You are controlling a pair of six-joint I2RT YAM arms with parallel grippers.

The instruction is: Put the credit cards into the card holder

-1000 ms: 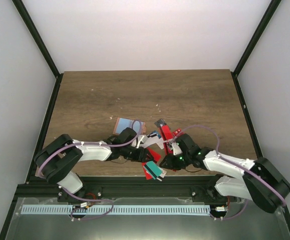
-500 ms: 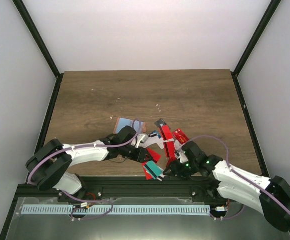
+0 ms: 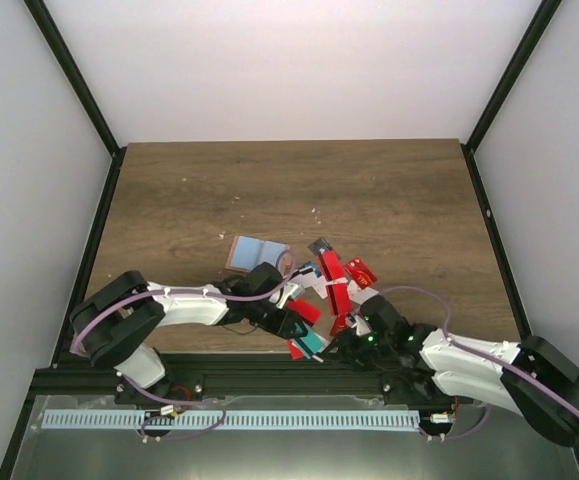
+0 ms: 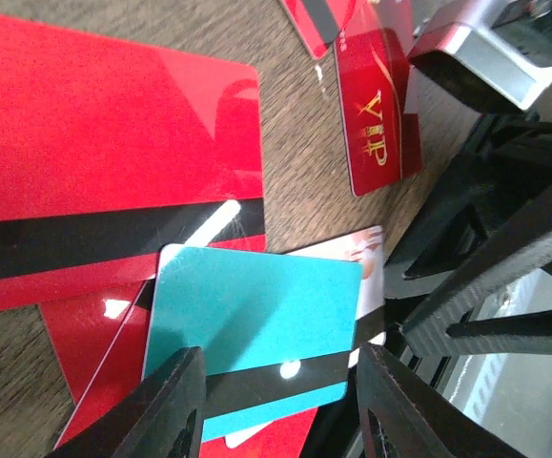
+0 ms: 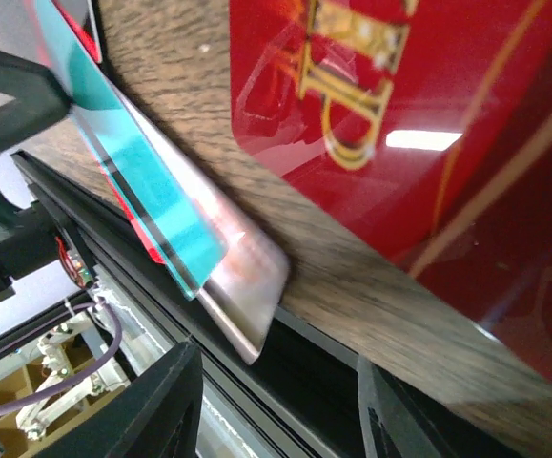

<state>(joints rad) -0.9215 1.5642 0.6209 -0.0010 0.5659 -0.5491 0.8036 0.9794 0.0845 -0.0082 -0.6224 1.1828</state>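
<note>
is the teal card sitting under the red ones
No, the teal card lies on top of the red cards, its black stripe facing up.

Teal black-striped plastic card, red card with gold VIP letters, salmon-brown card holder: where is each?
Teal plastic card (image 4: 252,310): left wrist view, teal face.
Red VIP card (image 4: 378,124): left wrist view, gold letters.
Salmon-brown card holder (image 3: 249,250): top view, left half.

1. The teal card (image 4: 256,324) has its 6 o'clock edge hidden behind the left jaws; whether they pinch it cannot be told.
2. The big red card (image 4: 104,134) is cut off at 9 o'clock.
3. The red card with gold lettering (image 5: 428,143) runs off at 12 and 3 o'clock, so its lettering is incomplete.
4. From above, both arms cover part of the heap of credit cards (image 3: 331,270).
</note>
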